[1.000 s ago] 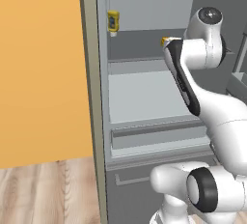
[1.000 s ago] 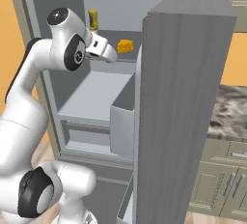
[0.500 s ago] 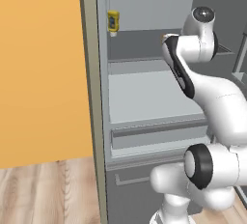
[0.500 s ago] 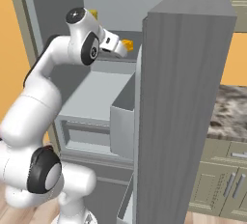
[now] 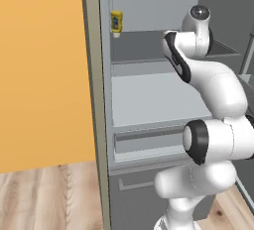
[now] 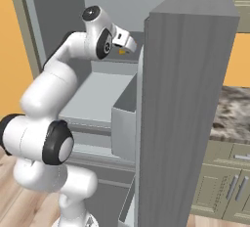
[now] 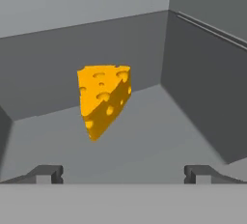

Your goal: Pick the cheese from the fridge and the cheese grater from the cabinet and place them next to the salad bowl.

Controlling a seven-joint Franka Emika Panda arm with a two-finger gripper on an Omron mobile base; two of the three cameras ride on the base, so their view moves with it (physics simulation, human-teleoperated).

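the gripper (image 7: 123, 172) has its jaws wide apart and holds nothing; the two dark fingertips (image 7: 47, 173) stand at both sides of the hand view. ahead of them, not touching, is the cheese (image 7: 103, 98), a yellow-orange wedge with round holes, on a grey shelf (image 7: 159, 136) near the back wall inside the fridge (image 6: 188, 103). in the hand view its broad end is up and its thin tip points down, so its long axis runs top to bottom. a yellow squeeze bottle (image 5: 116, 22) stands on the upper shelf at the left. outside are an orange wall (image 5: 42, 70), wooden floor (image 5: 49, 197) and a speckled counter (image 6: 233, 113).
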